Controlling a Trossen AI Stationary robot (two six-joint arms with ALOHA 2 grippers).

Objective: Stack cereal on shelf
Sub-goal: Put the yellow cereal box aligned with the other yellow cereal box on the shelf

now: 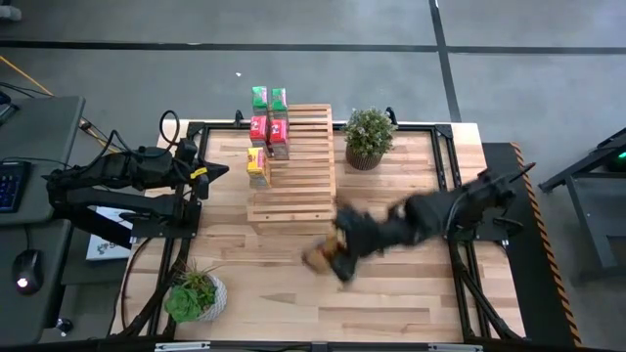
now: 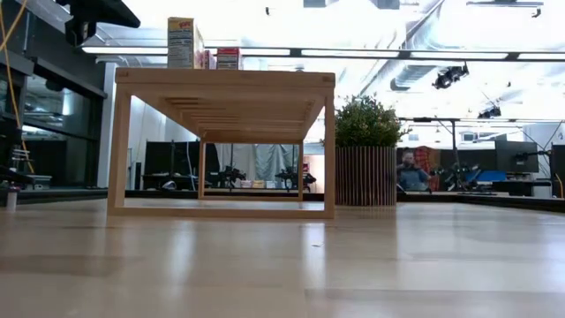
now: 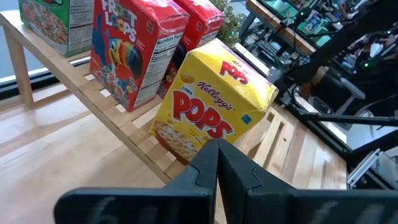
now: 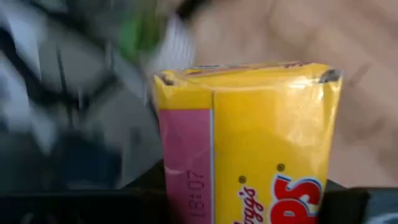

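Gripping yellow Pops cereal box (image 4: 249,143), right gripper (image 1: 337,259)

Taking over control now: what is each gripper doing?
Left gripper: fingers shut, empty, by the yellow box on the shelf.
Right gripper: shut on a yellow cereal box.

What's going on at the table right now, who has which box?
The right gripper is carrying a yellow cereal box over the table in front of the shelf. Five boxes already stand along the shelf's left edge, nearest a yellow Corn Pops box. The left gripper waits shut beside them.
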